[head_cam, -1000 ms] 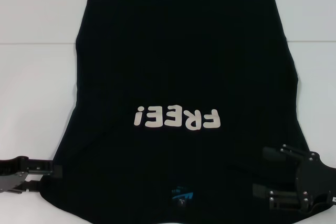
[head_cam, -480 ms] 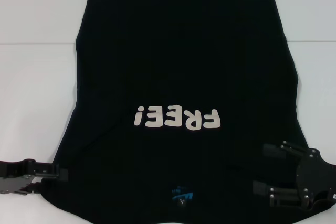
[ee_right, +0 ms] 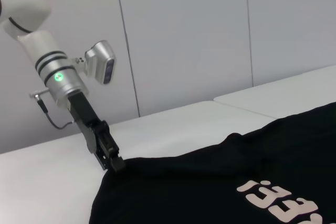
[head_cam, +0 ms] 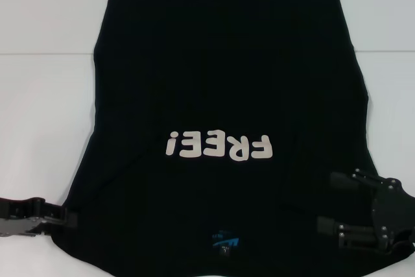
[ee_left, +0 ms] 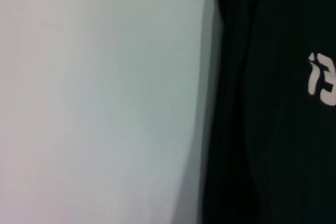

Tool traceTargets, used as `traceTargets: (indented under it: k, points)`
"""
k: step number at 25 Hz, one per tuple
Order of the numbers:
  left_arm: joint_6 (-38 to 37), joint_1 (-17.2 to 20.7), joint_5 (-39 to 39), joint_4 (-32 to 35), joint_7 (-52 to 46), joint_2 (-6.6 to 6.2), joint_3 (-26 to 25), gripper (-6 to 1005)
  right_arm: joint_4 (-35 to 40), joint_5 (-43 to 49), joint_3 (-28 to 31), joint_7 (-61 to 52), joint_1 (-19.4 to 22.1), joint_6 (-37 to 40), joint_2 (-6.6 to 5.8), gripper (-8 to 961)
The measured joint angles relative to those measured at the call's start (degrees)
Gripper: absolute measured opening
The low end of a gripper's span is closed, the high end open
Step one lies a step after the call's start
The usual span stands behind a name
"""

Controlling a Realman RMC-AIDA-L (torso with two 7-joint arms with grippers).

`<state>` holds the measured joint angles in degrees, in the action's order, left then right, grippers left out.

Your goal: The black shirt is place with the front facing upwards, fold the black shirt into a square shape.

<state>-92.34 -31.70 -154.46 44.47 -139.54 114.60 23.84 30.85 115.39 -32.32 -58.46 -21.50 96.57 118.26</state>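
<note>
Black shirt (head_cam: pixel 227 95) is spread flat on the white table (head_cam: pixel 39 128), "FREE!" print up. Left gripper (head_cam: pixel 70 215) is closing on its near-left edge; right gripper (head_cam: pixel 334 202) is spread apart over the near-right shoulder (nothing gripped). Risk: one-sided lift, fabric skewed

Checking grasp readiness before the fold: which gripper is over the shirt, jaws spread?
The right gripper. It sits over the black shirt near the collar end with fingers spread apart, while the left gripper only meets the shirt's side edge.
</note>
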Motion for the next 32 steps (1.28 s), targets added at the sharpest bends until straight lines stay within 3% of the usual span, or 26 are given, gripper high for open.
traceTargets:
  k: [1,12,17,20,23,26,32]
  points:
    - [0.2,0.0,0.0,0.0,0.0,0.02,0.2,763,0.0,0.0,0.2,-0.2,0.0,0.1,-0.07,934]
    - [1.2,0.5,-0.1,0.2,0.8,0.26,2.5,281,0.2,0.0,1.7,-1.4,0.4,0.7,-0.21,934]
    - [0.9,0.7,0.1,0.3,1.5,0.27,2.2,51,0.4,0.0,2.4,-4.2,0.4,0.7,-0.83,935]
    - [0.7,0.8,0.1,0.4,1.6,0.27,2.1,32,2.1,0.1,3.1,-9.2,0.5,0.7,-1.13,933]
    - [0.5,0.9,0.4,0.4,1.7,0.27,1.9,32,8.5,1.7,3.5,-23.2,0.6,0.3,-1.6,932]
    - [0.0,0.8,1.2,0.4,2.8,0.2,1.5,32,16.3,6.0,2.7,-42.6,0.0,1.3,-3.55,930]
    - [-0.4,0.3,2.4,0.5,5.9,-0.26,0.1,32,22.6,20.4,0.7,-76.0,-6.4,6.8,-9.71,927]
